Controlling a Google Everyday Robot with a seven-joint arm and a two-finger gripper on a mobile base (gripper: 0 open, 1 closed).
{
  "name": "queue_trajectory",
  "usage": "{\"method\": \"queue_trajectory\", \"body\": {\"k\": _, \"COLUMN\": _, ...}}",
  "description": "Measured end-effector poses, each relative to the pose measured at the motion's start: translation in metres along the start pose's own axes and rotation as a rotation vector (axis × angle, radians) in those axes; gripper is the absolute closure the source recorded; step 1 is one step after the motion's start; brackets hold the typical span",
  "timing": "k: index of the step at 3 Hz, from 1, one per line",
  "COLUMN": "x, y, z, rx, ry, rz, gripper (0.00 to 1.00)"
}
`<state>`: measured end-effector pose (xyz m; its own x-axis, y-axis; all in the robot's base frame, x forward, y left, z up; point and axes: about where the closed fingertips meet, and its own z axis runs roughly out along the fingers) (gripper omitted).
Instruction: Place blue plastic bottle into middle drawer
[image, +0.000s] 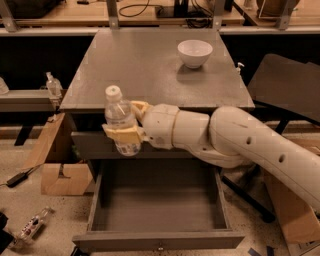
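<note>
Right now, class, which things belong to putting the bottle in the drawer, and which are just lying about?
Job: gripper, before the upper drawer front, clamped on the blue plastic bottle; open middle drawer below.
Lying about: white bowl, pump-top bottle, cardboard box.
</note>
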<state>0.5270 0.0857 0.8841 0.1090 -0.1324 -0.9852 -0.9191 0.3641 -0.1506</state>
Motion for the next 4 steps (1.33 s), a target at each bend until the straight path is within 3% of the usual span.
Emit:
{"method": "queue_trajectory", "body": {"k": 1, "x": 0.065, "y": -0.018, "z": -0.007, "rx": 0.002, "ry": -0.073, "rz": 0.045, "gripper": 1.0}}
{"method": "queue_trajectory", "body": {"k": 2, "x": 0.065, "y": -0.018, "z": -0.007, "rx": 0.002, "ry": -0.073, "rz": 0.045, "gripper": 1.0}}
{"method": "queue_trajectory", "body": {"k": 4, "x": 0.187, "y": 0.009, "z": 0.022, "rx": -0.054, "ry": 0.002, "rz": 0.094, "gripper": 1.0}}
